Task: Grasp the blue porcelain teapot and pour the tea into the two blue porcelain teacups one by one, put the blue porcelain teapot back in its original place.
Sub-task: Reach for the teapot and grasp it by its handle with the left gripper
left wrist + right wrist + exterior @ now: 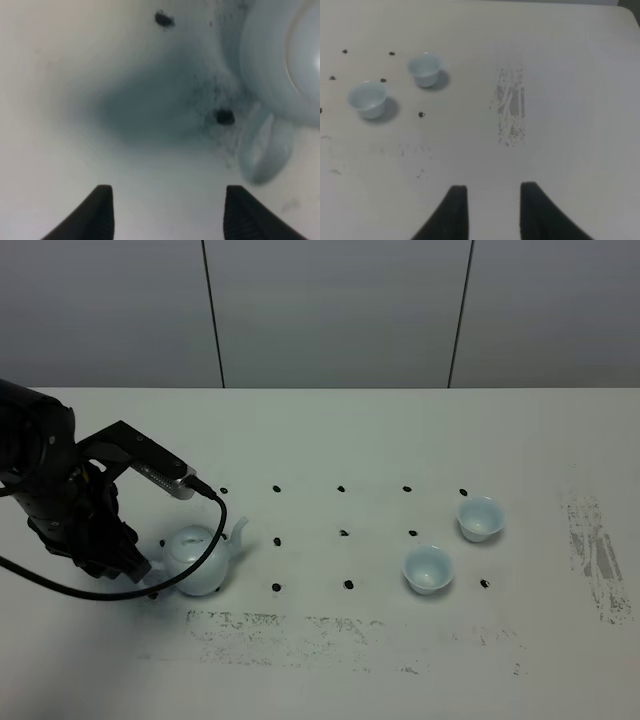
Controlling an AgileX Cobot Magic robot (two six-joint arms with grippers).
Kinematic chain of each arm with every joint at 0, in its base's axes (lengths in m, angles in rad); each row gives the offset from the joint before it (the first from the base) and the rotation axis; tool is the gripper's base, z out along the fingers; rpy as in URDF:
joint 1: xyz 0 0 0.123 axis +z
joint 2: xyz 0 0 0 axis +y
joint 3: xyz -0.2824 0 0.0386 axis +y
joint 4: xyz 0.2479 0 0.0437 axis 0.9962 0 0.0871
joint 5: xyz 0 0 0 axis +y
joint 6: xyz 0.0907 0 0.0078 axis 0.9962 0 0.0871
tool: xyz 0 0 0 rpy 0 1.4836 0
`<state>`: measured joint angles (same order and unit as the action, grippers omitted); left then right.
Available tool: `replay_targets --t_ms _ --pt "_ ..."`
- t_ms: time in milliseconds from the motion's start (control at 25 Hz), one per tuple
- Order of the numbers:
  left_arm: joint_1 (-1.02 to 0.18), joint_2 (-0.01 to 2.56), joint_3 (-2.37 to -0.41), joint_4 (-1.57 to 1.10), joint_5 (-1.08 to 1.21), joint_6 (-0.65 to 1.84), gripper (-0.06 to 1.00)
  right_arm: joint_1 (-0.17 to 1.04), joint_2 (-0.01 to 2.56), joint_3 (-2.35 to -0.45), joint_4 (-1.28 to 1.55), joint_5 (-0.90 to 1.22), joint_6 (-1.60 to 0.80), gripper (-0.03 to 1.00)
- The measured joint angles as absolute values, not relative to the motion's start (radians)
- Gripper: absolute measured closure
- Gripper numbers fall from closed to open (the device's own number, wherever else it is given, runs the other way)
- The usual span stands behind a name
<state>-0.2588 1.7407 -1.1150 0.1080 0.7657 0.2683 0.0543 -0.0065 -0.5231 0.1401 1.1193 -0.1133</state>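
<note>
**Exterior high view**
- Worktop [320, 680]: white, marked with a grid of black dots [344, 533] and a scuffed patch [592, 550] on its right side; a longer scuffed band ran along the front.
- Left arm [60, 500]: black, low over the left part of the worktop, its end right beside the teapot on the side away from the spout.
- Teapot [200, 558]: stood upright on the worktop at the left, lid on, spout pointing toward the cups and well apart from both.
- Nearer teacup [428, 569]: upright on the worktop right of centre, its inside pale.
- Farther teacup [480, 518]: upright, just beyond and to the right of the nearer one, not touching it.

**Left wrist view**
- Left tool [165, 200]: its two dark fingers [102, 210] stood wide apart, with only bare worktop showing in the gap.
- Teapot: its belly and loop handle lay ahead and off to one side, outside the gap; the picture was blurred, and the handle looked clear of the fingers.

**Right wrist view**
- Right tool [494, 200]: fingers apart, gripping nothing, above bare worktop.
- Teacups: both stood well ahead and to one side of the tool, among the dots.
- Scuffed patch: lay ahead of the tool, between it and the far edge.
</note>
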Motion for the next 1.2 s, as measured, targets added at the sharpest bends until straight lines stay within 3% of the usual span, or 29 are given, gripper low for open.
replay_targets --t_ms 360,1200 --pt "-0.297 1.737 -1.115 -0.013 0.741 0.527 0.44 0.054 -0.006 -0.523 0.14 1.119 -0.113 0.73" --pt "-0.297 1.867 -1.115 -0.093 0.65 0.779 0.44 0.054 -0.007 -0.523 0.14 1.119 -0.113 0.73"
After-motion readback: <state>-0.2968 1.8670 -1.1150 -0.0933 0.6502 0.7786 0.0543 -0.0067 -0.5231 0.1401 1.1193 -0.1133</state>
